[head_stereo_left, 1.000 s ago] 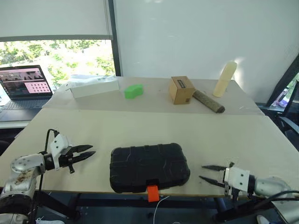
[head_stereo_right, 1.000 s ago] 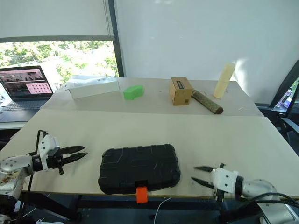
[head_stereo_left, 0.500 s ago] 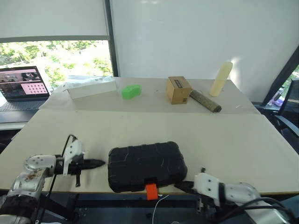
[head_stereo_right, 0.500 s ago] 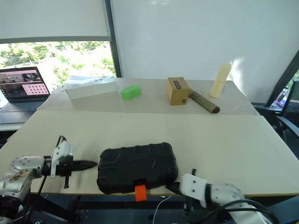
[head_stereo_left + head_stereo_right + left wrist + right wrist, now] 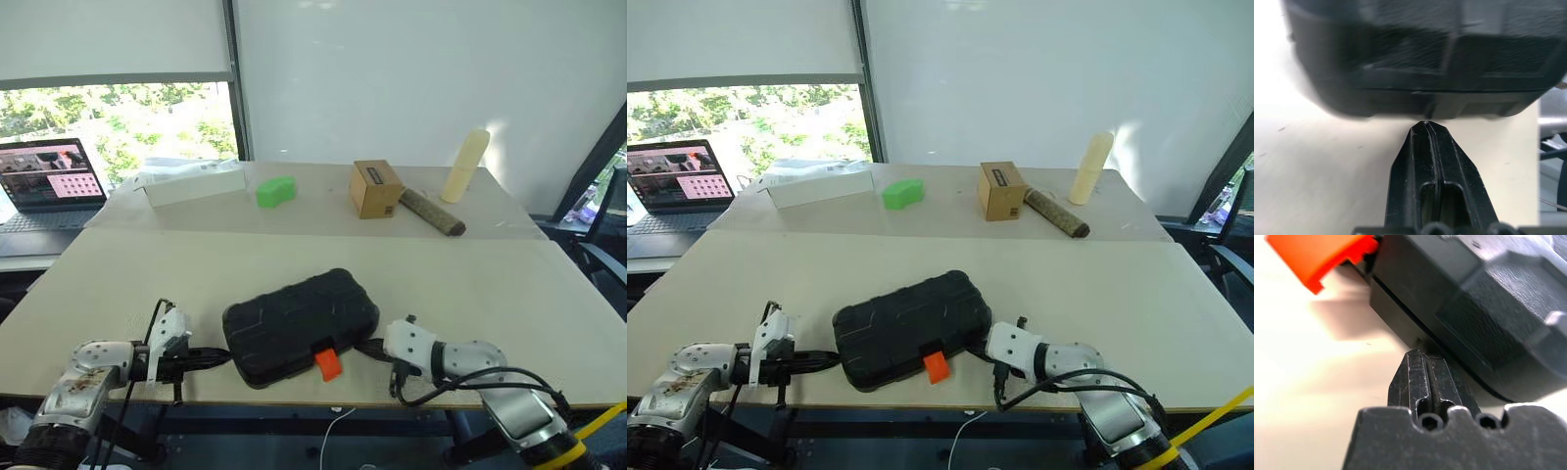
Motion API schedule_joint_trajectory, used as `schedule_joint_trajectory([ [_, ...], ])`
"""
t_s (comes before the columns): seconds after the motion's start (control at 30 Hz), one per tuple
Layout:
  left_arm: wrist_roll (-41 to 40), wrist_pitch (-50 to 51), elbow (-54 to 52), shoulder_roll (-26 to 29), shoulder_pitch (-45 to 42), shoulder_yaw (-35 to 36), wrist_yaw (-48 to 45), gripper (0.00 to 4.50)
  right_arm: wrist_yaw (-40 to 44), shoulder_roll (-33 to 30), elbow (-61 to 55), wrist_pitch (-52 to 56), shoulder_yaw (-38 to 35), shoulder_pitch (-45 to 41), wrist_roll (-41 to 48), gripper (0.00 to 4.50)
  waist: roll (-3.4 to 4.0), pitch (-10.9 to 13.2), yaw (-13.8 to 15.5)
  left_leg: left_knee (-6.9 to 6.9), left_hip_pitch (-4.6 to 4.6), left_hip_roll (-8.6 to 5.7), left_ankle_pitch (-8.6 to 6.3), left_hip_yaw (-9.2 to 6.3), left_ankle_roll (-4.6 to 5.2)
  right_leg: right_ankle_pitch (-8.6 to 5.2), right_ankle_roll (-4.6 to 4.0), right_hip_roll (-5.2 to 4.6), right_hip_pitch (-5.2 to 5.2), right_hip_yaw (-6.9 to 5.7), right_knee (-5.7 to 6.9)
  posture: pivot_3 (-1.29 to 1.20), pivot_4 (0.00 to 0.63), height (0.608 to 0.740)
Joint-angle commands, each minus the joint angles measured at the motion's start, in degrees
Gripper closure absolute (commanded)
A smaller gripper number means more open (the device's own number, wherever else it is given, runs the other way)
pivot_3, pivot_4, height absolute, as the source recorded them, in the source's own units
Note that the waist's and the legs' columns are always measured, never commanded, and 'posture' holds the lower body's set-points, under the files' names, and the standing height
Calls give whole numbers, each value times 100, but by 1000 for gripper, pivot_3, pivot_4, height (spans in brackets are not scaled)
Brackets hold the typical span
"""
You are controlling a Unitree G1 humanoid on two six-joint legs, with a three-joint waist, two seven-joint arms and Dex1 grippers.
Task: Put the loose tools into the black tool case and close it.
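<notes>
The black tool case (image 5: 299,323) lies closed near the table's front edge, skewed, with its right end farther back. Its orange latch tab (image 5: 328,364) sticks out at the front. My left gripper (image 5: 219,356) is shut, and its tips (image 5: 1426,126) touch the case's left end wall (image 5: 1425,98). My right gripper (image 5: 368,345) is shut too. In the right wrist view its tips (image 5: 1418,357) press on the case's lower edge (image 5: 1415,318), to the right of the latch tab (image 5: 1317,254). The loose tools are out of view.
At the back of the table stand a white flat box (image 5: 191,183), a green block (image 5: 277,190), a cardboard box (image 5: 376,188), a dark roll (image 5: 431,211) and a cream cylinder (image 5: 464,165). A laptop (image 5: 49,176) sits far left. The table's front edge (image 5: 294,401) runs just before the case.
Both grippers closed. The right one swung left to the case's right end and the left one sank to its left end. The case turned, its right end sliding back.
</notes>
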Motion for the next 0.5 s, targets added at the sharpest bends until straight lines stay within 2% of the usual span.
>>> schedule_joint_trajectory([
  [0.03, -175, 373, 643, 653, -408, 358, -638, 4500, 65, -106, 170, -264, -314, -240, 38, 4467, -1, 1, -14, 0, 0, 1, 0, 1, -1, -1, -2, 1, -2, 0, 2, 0, 150, 740],
  [0.13, -229, 383, 1129, 595, -1063, 470, -570, 4500, 191, -195, 183, -325, -372, -192, 98, 4467, 0, 2, 21, -2, 0, 3, 2, -1, -3, -6, -7, 2, -6, -4, 8, 0, 150, 740],
  [0.23, 29, 344, 1684, 163, -2009, 409, -12, 4500, 286, -215, 93, -335, -363, -74, 140, 4467, -2, 2, 150, 3, -1, -9, 2, -6, -2, -6, -3, -7, 6, -11, 7, 0, 150, 740],
  [0.33, 623, 31, 2198, -450, -2826, -14, 553, 4500, 264, -110, -26, -237, -329, -8, 141, 4467, -5, 2, 163, 20, -6, -16, 1, -3, -1, -2, 4, -7, 16, -13, 4, 0, 150, 740],
  [0.5, 974, -19, 2276, -941, -3159, -477, 379, 4500, 195, 45, 61, -232, -326, -137, 46, 4467, -7, 2, 28, 28, -18, -15, 22, 2, -37, 0, 7, 2, 12, -9, 0, 0, 150, 740],
])
